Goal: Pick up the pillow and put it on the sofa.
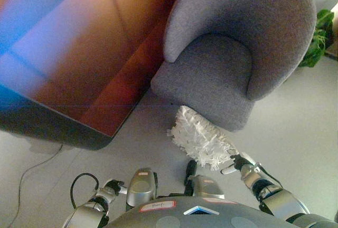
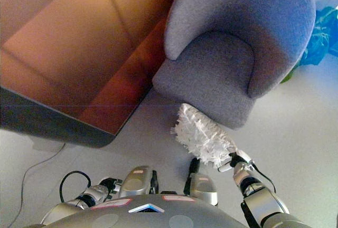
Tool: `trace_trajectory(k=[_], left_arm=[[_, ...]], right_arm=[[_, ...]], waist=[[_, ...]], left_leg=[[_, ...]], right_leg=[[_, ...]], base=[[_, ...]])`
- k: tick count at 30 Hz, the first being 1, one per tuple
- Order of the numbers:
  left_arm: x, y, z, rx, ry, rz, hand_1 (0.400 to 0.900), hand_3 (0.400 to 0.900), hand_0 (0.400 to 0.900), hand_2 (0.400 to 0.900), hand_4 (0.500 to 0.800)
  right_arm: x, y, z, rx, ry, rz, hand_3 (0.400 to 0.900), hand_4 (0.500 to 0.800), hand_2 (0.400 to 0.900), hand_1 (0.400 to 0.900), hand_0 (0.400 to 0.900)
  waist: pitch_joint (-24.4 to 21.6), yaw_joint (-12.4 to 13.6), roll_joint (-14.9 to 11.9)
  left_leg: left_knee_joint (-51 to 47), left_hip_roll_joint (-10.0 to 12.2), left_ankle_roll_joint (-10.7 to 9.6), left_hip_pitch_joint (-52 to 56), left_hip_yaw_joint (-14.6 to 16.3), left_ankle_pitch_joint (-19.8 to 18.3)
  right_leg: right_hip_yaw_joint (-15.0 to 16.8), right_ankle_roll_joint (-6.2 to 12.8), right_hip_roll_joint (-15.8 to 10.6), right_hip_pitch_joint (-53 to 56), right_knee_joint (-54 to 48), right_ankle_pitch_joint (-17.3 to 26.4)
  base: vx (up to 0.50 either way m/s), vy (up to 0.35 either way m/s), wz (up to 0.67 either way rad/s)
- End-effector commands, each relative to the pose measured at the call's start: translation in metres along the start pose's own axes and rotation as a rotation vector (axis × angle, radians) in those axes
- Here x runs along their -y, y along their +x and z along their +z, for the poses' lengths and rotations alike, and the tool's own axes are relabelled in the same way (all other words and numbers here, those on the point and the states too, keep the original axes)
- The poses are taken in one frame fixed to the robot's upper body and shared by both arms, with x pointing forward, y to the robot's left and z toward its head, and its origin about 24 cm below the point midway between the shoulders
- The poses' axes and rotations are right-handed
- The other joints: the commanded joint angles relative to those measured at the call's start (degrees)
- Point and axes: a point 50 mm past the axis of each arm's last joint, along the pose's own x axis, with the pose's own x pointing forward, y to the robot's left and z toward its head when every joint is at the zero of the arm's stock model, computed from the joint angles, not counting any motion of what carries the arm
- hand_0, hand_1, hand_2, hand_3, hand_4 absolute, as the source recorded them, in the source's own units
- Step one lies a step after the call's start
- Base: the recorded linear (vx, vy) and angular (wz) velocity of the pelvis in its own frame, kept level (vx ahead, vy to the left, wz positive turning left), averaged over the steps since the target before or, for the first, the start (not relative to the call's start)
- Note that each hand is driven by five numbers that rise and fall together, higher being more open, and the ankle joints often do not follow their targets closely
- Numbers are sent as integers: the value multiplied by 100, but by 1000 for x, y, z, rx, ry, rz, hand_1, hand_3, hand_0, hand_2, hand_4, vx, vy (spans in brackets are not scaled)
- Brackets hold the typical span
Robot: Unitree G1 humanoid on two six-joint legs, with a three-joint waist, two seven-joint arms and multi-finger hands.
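The pillow (image 1: 200,141), white and shaggy, lies on the grey floor (image 1: 296,122), with its far end pushed against the front base of the grey sofa (image 1: 232,54), just under the seat. Its long axis runs diagonally, from the sofa base down toward the robot's right side. The near end finishes just beside the right hand (image 1: 242,164), which sits at the pillow's lower right corner. The fingers there are spread wide and they touch the fringe, but I cannot tell if they really hold any of it.

The left hand (image 1: 108,188) is low at the robot's left, well apart from the pillow, with its fingers spread and nothing in them. So the right hand is clearly the nearer one. In my judgement, the coming lift must go up and forward, over the seat edge.

A dark wooden table (image 1: 79,54) stands to the left of the sofa.
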Motion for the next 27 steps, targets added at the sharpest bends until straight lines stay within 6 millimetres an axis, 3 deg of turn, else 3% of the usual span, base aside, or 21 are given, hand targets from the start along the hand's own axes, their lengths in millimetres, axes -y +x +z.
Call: trace_trajectory(k=[1,2,4,7,10,13,16,22,27], left_arm=[[-12,0,-6,-17,28,44,900,900,900,900,800],[-12,0,-8,-22,36,43,900,900,900,900,800],[-9,0,-12,-33,40,46,900,900,900,900,800],[-19,0,-7,-36,60,61,900,900,900,900,800],[-31,-2,9,-8,54,86,900,900,900,900,800],[-40,-3,25,44,45,100,900,900,900,900,800],[-44,-5,35,78,21,89,900,900,900,900,800],[-47,-7,48,136,-11,76,900,900,900,900,800],[-53,-10,58,170,-56,96,900,900,900,900,800]], right_arm=[[33,4,-7,-37,11,-114,900,800,900,900,900],[35,4,-2,-26,23,-117,900,800,900,900,900],[36,4,1,-16,25,-102,900,800,900,900,900],[37,4,6,-19,56,-78,900,800,900,900,900],[52,4,14,-40,106,-140,900,800,900,900,900],[79,3,23,-82,144,-218,900,800,900,900,900],[106,0,19,-142,143,-307,900,800,900,900,900],[162,-10,21,-177,184,-409,900,800,900,900,900],[221,-30,28,-174,223,-532,900,800,900,900,900]], waist=[[430,271,186],[479,398,220],[549,535,209],[543,505,149],[642,472,283],[798,438,478],[932,397,667],[1232,396,871],[1530,442,954]], left_leg=[[-1887,12,97,89,-283,1312],[-2409,-5,38,-5,-524,1469],[-2479,-100,36,-239,-795,1542],[-2411,-150,160,-127,-468,1021],[-2443,-218,211,-123,-394,937],[-2326,-331,242,-359,-350,921],[-2089,-445,276,-649,-357,876],[-1642,-438,306,-1188,-279,792],[-1046,-392,318,-1849,-238,685]], right_leg=[[425,582,-135,-51,779,-566],[548,624,-76,73,706,-605],[756,604,-40,260,649,-736],[655,725,-328,251,661,-751],[595,843,-621,52,731,-675],[646,902,-814,-209,757,-589],[756,919,-924,-408,831,-554],[842,949,-1099,-648,912,-541],[853,902,-1157,-1122,1283,-647]], base=[[332,242,-92],[299,176,-92],[265,125,-78],[132,96,-37],[23,152,-26],[-77,150,-13],[-42,127,-13],[-45,41,-6],[-110,-46,2]])
